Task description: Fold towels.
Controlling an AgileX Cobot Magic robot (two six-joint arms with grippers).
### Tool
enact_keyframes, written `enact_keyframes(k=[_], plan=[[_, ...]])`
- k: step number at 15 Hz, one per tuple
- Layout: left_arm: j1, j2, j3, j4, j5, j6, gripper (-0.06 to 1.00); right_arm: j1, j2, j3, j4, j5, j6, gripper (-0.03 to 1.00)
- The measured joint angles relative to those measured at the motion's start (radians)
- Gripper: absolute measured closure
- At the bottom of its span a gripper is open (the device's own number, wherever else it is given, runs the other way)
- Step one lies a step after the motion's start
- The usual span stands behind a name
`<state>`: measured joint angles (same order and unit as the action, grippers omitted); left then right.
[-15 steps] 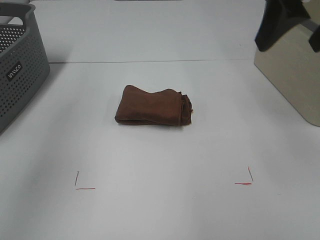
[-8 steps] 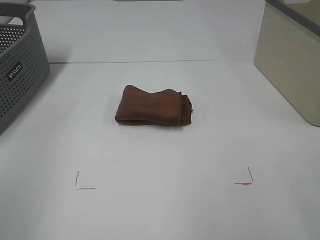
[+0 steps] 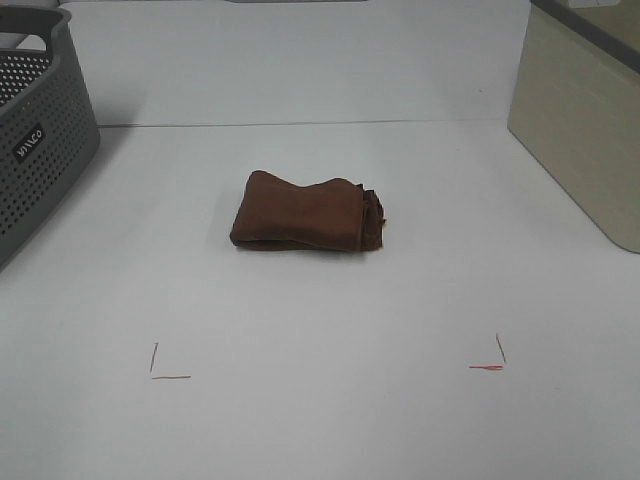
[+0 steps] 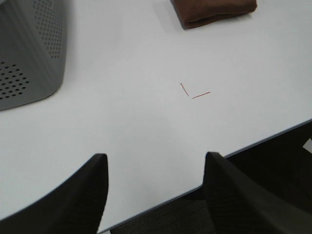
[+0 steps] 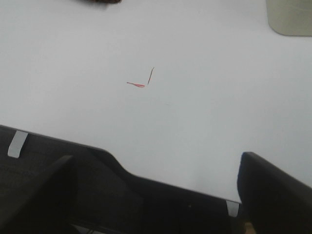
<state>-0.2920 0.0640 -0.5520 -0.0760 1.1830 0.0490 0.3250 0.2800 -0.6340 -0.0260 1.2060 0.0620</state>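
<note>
On the white table (image 3: 330,320), in the exterior high view, the reddish-brown towel (image 3: 306,213) lies folded into a compact bundle, its layered, bunched end turned toward the beige bin (image 3: 585,130); the grey perforated basket (image 3: 40,125) stands well apart from the towel on the opposite side; two red corner marks, one (image 3: 165,365) on the basket's side and one (image 3: 492,358) on the bin's side, sit nearer the camera than the towel, which lies beyond and between them. Neither of my arms appears in that view. From my left wrist camera, my left gripper (image 4: 155,187) hangs over the table's near edge, fingers partly open with nothing between them; the towel (image 4: 214,10) is well beyond, past a red corner mark (image 4: 194,91), and the basket (image 4: 30,53) is off to one side. My right gripper (image 5: 156,195) is parted wide and likewise empty, near the table edge, with a red mark (image 5: 142,80) and the bin's corner (image 5: 290,17) ahead.
</note>
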Motion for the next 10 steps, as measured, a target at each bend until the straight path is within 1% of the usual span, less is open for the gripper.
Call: enact_keyframes(k=[2,4,5,6,8,10], plan=[[0.000,0.000,0.012,-0.041,-0.053,0.053,0.38,0.000,-0.088,0.038,-0.009,-0.015,-0.002,0.13],[0.000,0.000,0.042,-0.050,-0.107,0.081,0.38,0.000,-0.132,0.083,-0.014,-0.035,-0.008,0.13],[0.000,0.000,0.046,-0.053,-0.115,0.086,0.38,0.000,-0.135,0.088,-0.014,-0.038,-0.011,0.13],[0.000,0.000,0.046,-0.057,-0.124,0.091,0.38,0.000,-0.137,0.097,-0.014,-0.080,-0.022,0.13],[0.000,0.000,0.046,-0.059,-0.125,0.095,0.38,0.000,-0.137,0.123,-0.011,-0.130,-0.023,0.13],[0.000,0.000,0.046,-0.061,-0.125,0.095,0.38,0.000,-0.137,0.128,-0.010,-0.136,-0.023,0.13]])
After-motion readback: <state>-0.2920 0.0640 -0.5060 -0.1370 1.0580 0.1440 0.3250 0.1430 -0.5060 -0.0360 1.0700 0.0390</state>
